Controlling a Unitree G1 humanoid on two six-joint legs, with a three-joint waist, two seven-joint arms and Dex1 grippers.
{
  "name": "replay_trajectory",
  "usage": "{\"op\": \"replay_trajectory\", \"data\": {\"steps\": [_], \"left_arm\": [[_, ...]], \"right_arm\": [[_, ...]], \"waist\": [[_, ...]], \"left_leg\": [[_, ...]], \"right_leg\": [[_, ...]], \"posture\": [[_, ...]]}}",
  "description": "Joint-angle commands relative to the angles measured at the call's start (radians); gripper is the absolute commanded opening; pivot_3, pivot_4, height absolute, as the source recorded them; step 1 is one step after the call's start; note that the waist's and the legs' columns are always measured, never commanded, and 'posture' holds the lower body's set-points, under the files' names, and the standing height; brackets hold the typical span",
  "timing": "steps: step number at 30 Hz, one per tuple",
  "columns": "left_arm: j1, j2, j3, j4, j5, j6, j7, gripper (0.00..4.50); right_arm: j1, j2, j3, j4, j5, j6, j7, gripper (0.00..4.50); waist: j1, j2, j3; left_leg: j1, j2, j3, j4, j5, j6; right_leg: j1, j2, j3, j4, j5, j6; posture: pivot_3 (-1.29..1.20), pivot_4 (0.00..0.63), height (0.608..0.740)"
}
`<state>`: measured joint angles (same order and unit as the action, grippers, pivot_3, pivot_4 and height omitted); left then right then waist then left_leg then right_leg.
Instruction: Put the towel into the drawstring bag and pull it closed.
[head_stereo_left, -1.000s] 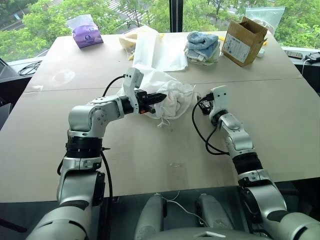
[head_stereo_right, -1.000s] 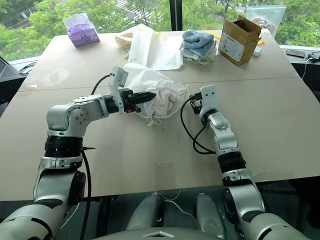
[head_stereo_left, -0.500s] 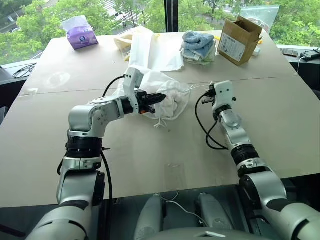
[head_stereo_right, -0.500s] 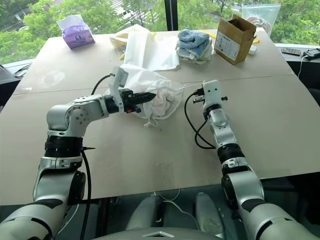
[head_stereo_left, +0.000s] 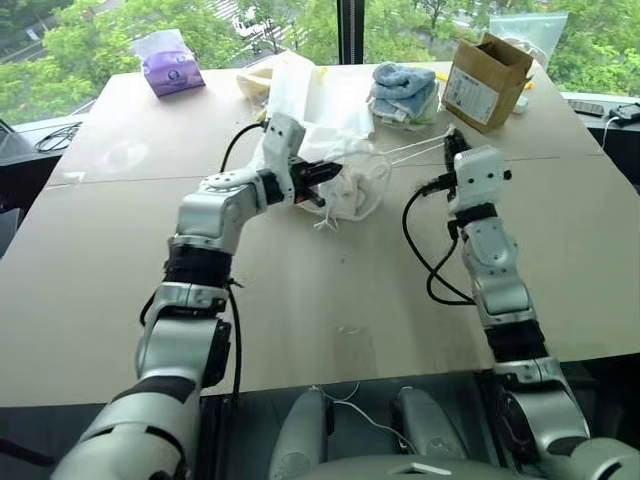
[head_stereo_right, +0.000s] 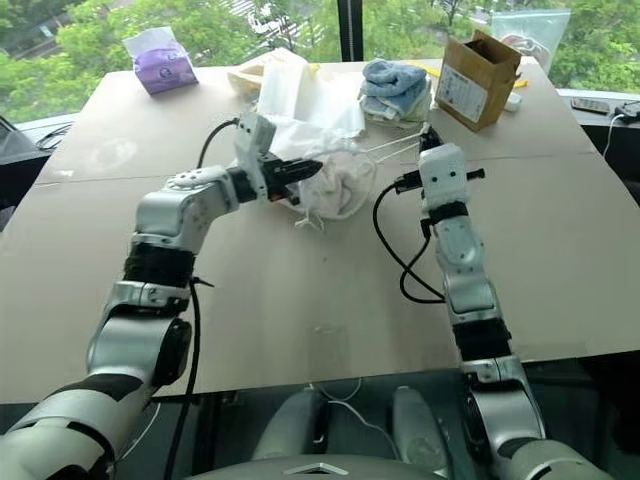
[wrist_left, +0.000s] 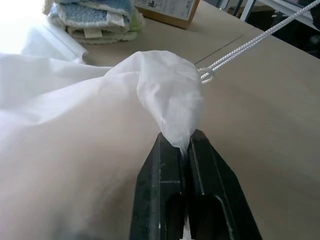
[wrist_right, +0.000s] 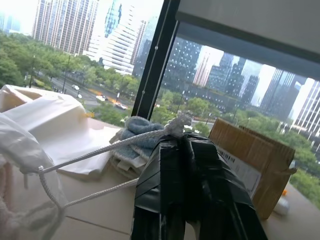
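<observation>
On the tan bench (head_stereo_left: 300, 300) by the windows, our right pincer (wrist_right: 186, 134), now lifted and clenched on the cords (head_stereo_left: 415, 150), has drawn them taut. Our left pincer (wrist_left: 182, 146) still pinches the drawstring bag (head_stereo_left: 345, 180) mid-bench; the towel (head_stereo_right: 340, 185) seems inside. We judge closing only just begun.

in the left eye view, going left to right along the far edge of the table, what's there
tissue pack → flat white bag → blue towels → cardboard box
</observation>
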<state>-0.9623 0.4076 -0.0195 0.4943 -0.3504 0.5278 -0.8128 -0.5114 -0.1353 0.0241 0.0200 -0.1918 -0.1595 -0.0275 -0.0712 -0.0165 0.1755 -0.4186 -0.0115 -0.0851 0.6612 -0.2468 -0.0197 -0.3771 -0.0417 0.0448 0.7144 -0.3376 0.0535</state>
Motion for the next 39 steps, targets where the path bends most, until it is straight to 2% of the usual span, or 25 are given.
{"op": "replay_trajectory", "data": {"steps": [1, 8, 9, 11, 14, 22, 27, 32, 39], "left_arm": [[-0.072, -0.019, 0.011, 0.048, 0.012, -0.097, -0.050, 0.00], [-0.061, -0.010, -0.018, 0.030, 0.033, -0.178, -0.183, 0.00], [-0.052, -0.005, -0.024, 0.018, 0.034, -0.185, -0.205, 0.60], [-0.024, 0.003, -0.037, -0.026, 0.046, -0.215, -0.229, 1.16], [0.052, 0.021, -0.044, -0.114, 0.071, -0.269, -0.228, 2.50], [0.353, 0.069, 0.001, -0.418, 0.027, -0.168, -0.159, 2.50], [0.507, 0.008, -0.048, -0.531, 0.047, -0.144, -0.063, 2.50], [0.505, -0.057, -0.117, -0.503, 0.103, -0.180, -0.003, 2.50], [0.438, -0.139, -0.173, -0.286, 0.219, -0.337, 0.081, 2.50]], "right_arm": [[-0.048, 0.000, -0.015, -0.173, -0.065, 0.026, -0.051, 0.01], [-0.138, -0.007, -0.049, -0.182, -0.076, 0.100, -0.072, 0.01], [-0.142, -0.004, -0.048, -0.178, -0.068, 0.108, -0.067, 0.00], [-0.142, 0.010, -0.045, -0.173, -0.047, 0.131, -0.059, 0.00], [-0.124, 0.022, -0.027, -0.168, -0.025, 0.154, -0.030, 0.00], [-0.096, 0.031, -0.021, -0.190, -0.005, 0.191, -0.011, 0.00], [-0.084, 0.041, -0.016, -0.189, 0.001, 0.207, -0.009, 0.00], [-0.084, 0.047, -0.009, -0.180, 0.008, 0.212, -0.002, 0.00], [-0.082, 0.051, -0.008, -0.175, 0.011, 0.214, -0.010, 0.00]], "waist": [[-0.002, 0.000, 0.000], [0.001, 0.000, 0.000], [0.000, 0.000, 0.000], [-0.002, 0.000, 0.000], [-0.004, 0.000, 0.000], [-0.011, 0.000, 0.000], [-0.005, 0.000, 0.000], [0.004, 0.000, 0.000], [0.002, 0.000, 0.000]], "left_leg": [[0.000, 0.000, 0.000, 0.000, 0.000, 0.000], [0.000, 0.000, 0.000, 0.000, 0.000, 0.000], [0.000, 0.000, 0.000, 0.000, 0.000, 0.000], [0.000, 0.000, 0.000, -0.001, 0.000, 0.000], [0.000, 0.001, 0.000, -0.001, 0.000, 0.000], [0.001, 0.003, 0.001, -0.002, 0.000, 0.000], [0.001, 0.004, 0.001, -0.001, 0.000, 0.000], [0.001, 0.003, 0.000, 0.000, 0.000, 0.000], [0.002, 0.002, 0.001, -0.001, 0.000, 0.000]], "right_leg": [[0.000, 0.000, 0.000, 0.000, 0.000, 0.000], [0.000, 0.000, 0.000, 0.000, 0.000, 0.000], [0.000, 0.000, 0.000, 0.000, 0.000, 0.000], [0.000, 0.000, 0.000, 0.000, 0.000, 0.000], [0.000, 0.000, 0.000, 0.000, 0.000, 0.000], [0.000, 0.000, 0.001, 0.000, 0.000, 0.000], [0.000, 0.000, 0.001, 0.001, 0.000, 0.000], [0.002, 0.000, 0.000, 0.001, 0.000, 0.000], [0.002, 0.000, 0.001, 0.001, 0.000, 0.000]], "posture": [[0.00, 0.150, 0.740], [0.00, 0.150, 0.740], [0.00, 0.150, 0.740], [0.00, 0.150, 0.740], [0.00, 0.150, 0.740], [0.00, 0.150, 0.740], [0.00, 0.150, 0.740], [0.00, 0.150, 0.740], [0.00, 0.150, 0.740]]}}
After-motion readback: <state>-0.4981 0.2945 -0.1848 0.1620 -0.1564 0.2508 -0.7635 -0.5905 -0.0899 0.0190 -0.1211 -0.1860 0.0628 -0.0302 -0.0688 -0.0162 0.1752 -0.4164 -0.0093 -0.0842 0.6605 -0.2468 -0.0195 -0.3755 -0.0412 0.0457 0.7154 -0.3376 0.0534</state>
